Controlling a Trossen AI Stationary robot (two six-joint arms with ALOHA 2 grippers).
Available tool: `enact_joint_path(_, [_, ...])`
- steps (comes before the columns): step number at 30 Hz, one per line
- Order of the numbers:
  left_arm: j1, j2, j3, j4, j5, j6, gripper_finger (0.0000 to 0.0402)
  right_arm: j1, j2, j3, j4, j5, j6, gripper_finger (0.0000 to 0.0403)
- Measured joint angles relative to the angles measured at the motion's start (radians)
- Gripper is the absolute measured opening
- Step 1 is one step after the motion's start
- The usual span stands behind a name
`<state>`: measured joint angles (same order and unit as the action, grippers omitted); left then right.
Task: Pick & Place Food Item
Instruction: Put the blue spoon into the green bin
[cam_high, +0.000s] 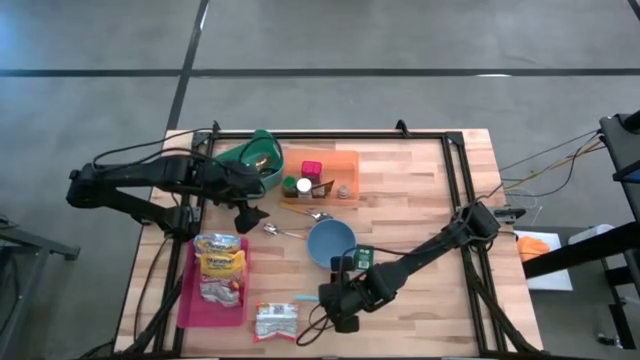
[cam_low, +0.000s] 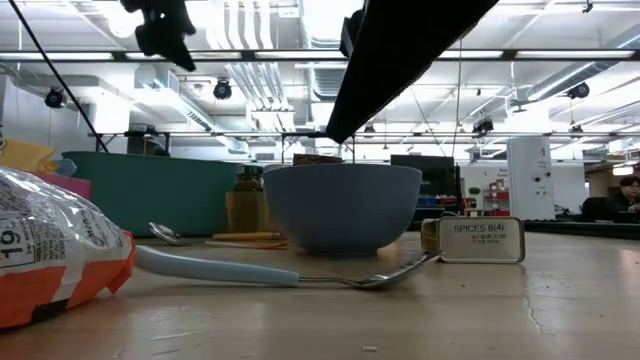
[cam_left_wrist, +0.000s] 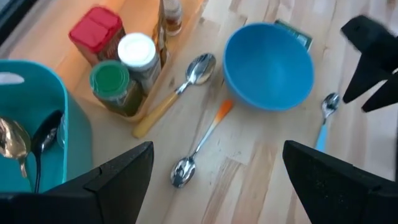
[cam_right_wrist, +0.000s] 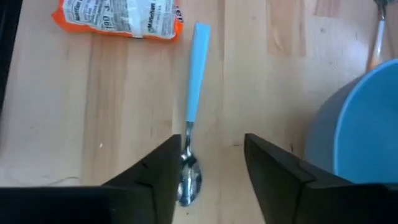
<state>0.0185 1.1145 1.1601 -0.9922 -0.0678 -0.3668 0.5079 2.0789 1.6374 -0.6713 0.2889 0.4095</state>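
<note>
An orange-and-clear packet of instant noodles (cam_high: 277, 321) lies flat on the wooden table (cam_high: 420, 200) near its front edge, just beside the pink tray (cam_high: 190, 300), which holds three more noodle packets (cam_high: 219, 268). Next to the lone packet lies a spoon with a light-blue handle (cam_right_wrist: 192, 106), its metal bowl pointing away from the packet. The right gripper (cam_right_wrist: 208, 165) hangs low over that bowl end, its dark fingers (cam_right_wrist: 152, 177) parted on either side of the spoon and gripping nothing. Just behind stands a round blue bowl (cam_high: 331, 243), with a small green spice tin (cam_high: 363, 256) beside it. The left gripper (cam_left_wrist: 214, 177) hovers wide open and empty above an orange-handled spoon (cam_left_wrist: 199, 146), near an orange tray of spice jars (cam_high: 320, 180) and a green cutlery bin (cam_high: 252, 158).
</note>
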Motion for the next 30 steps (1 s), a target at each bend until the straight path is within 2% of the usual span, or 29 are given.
enact_joint_path(3, [0.000, 0.000, -0.031, 0.009, -0.001, 0.000, 0.0360, -0.002, 0.013, -0.022, 0.072, 0.000, -0.023, 0.0189])
enact_joint_path(7, [0.000, 0.000, -0.059, 0.029, -0.004, 0.000, 0.0360, -0.009, 0.056, -0.024, 0.116, -0.001, -0.026, 0.0188])
enact_joint_path(11, [0.000, -0.001, -0.073, 0.062, -0.011, 0.000, 0.0360, -0.012, 0.091, -0.025, 0.129, -0.002, -0.020, 0.0171])
enact_joint_path(21, [-0.013, -0.003, -0.091, 0.117, -0.019, 0.003, 0.0360, -0.013, 0.116, -0.025, 0.225, -0.035, -0.016, 0.0098])
enact_joint_path(27, [-0.014, -0.007, -0.112, 0.120, -0.013, 0.003, 0.0360, -0.029, 0.117, -0.026, 0.318, -0.069, -0.023, 0.0091])
enact_joint_path(30, [-0.014, -0.006, -0.122, 0.118, -0.011, 0.003, 0.0360, -0.039, 0.118, -0.027, 0.327, -0.087, -0.049, 0.0101])
